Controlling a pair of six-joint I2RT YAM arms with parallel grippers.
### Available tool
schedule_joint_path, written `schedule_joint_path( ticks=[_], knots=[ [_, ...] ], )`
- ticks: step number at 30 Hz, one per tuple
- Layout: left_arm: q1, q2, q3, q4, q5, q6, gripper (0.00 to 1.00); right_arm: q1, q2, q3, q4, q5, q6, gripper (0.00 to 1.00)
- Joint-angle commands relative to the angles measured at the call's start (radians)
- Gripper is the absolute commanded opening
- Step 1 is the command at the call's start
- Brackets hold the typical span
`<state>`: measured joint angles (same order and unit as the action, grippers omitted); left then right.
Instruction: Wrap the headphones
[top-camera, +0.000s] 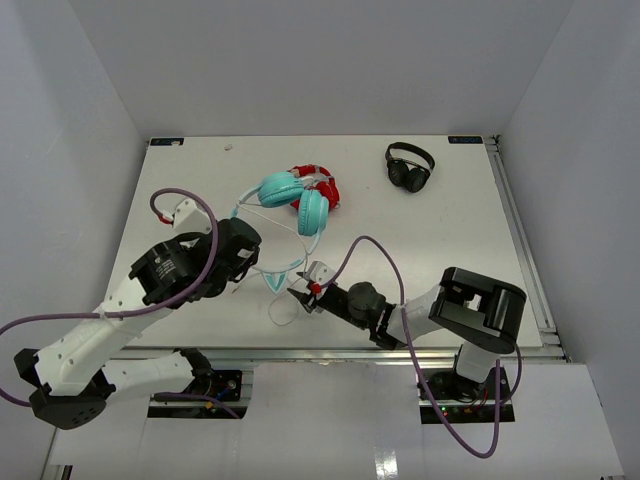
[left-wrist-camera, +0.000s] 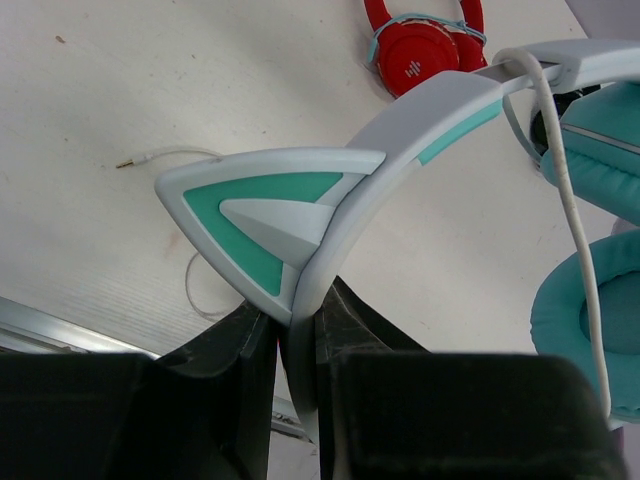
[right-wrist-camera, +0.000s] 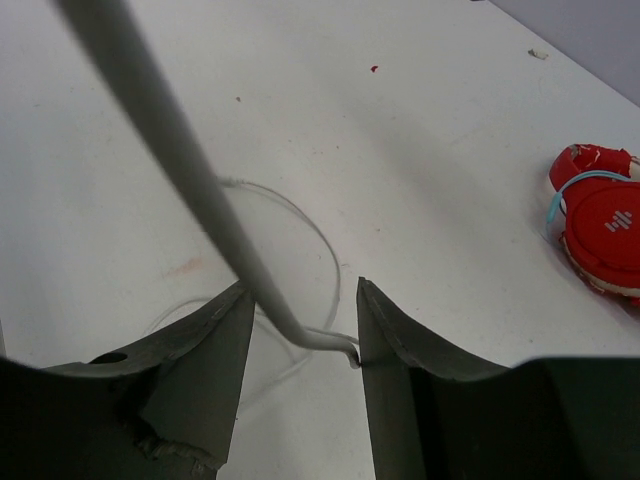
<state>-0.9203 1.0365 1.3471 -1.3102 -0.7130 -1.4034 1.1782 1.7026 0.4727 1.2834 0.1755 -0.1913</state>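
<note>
The teal headphones (top-camera: 290, 198) hang over the table's middle, ear cups above the red headphones (top-camera: 322, 186). Their pale headband (left-wrist-camera: 420, 110) with a teal cat-ear point (left-wrist-camera: 262, 212) runs toward my left gripper (top-camera: 250, 265), which is shut on the band (left-wrist-camera: 297, 330). A teal ear cup (left-wrist-camera: 590, 330) shows at the right of the left wrist view. The thin white cable (top-camera: 285, 308) loops on the table in front. My right gripper (top-camera: 297, 292) is low over that loop, jaws open (right-wrist-camera: 305, 300), with a strand of cable (right-wrist-camera: 190, 170) passing between them and touching the right finger.
Black headphones (top-camera: 410, 167) lie at the back right. The red headphones also show in the left wrist view (left-wrist-camera: 420, 45) and the right wrist view (right-wrist-camera: 600, 225). The cable's jack plug (left-wrist-camera: 125, 163) rests on the table. The table's near edge is just in front of the cable loop.
</note>
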Motion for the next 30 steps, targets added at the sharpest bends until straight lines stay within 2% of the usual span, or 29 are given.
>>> schedule_joint_path(
  ticks=[1, 3, 5, 6, 10, 15, 21, 24, 30],
  knots=[
    [-0.005, -0.055, -0.015, 0.089, 0.003, -0.010, 0.00, -0.012, 0.038, 0.056, 0.374, 0.034, 0.011, 0.46],
    [-0.005, -0.074, -0.031, 0.111, 0.020, 0.003, 0.00, -0.016, 0.051, 0.078, 0.379, 0.051, 0.030, 0.32],
    [-0.005, -0.105, -0.041, 0.123, 0.028, 0.016, 0.00, -0.024, 0.060, 0.094, 0.386, 0.077, 0.061, 0.13],
    [-0.005, -0.119, -0.044, 0.127, 0.033, 0.023, 0.00, -0.030, 0.061, 0.097, 0.390, 0.080, 0.086, 0.08],
    [-0.005, -0.209, -0.091, 0.255, 0.095, 0.167, 0.00, -0.061, 0.054, 0.087, 0.379, 0.099, 0.148, 0.08],
    [-0.005, -0.334, -0.165, 0.406, 0.179, 0.286, 0.00, -0.141, 0.056, 0.040, 0.380, 0.048, 0.287, 0.08],
    [-0.005, -0.355, -0.178, 0.491, 0.310, 0.489, 0.00, -0.186, 0.054, 0.017, 0.389, 0.021, 0.314, 0.08],
    [-0.005, -0.355, -0.219, 0.597, 0.516, 0.665, 0.00, -0.209, 0.021, 0.017, 0.341, 0.012, 0.321, 0.08],
    [-0.005, -0.283, -0.274, 0.651, 0.783, 0.845, 0.00, -0.261, -0.056, 0.044, 0.240, 0.039, 0.334, 0.08]
  ],
)
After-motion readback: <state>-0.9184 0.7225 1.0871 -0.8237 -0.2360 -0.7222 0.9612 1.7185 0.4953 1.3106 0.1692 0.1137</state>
